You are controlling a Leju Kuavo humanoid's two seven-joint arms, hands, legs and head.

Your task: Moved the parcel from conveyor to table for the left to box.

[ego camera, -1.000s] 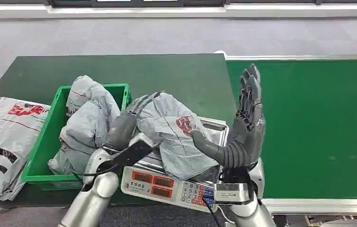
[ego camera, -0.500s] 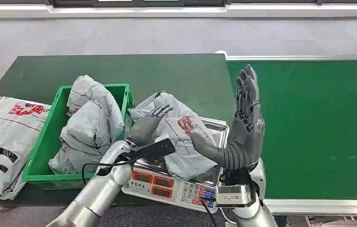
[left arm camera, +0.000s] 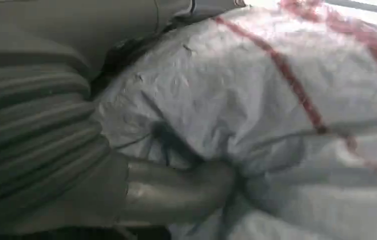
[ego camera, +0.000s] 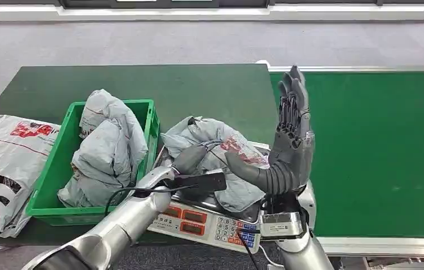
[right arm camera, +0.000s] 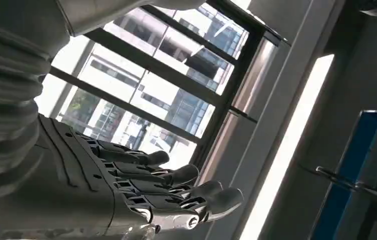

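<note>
Grey plastic parcel lies off the conveyor at frame centre, left hand grasping it, unboxed; right hand raised, released.

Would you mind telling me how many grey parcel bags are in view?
4 visible: one flat on the table left of the crate; two piled in the green crate, an upper bag and a lower bag; one parcel on the scale, under the left robot hand. Others may be buried in the crate.

grey floor, large windows, daylight
</note>
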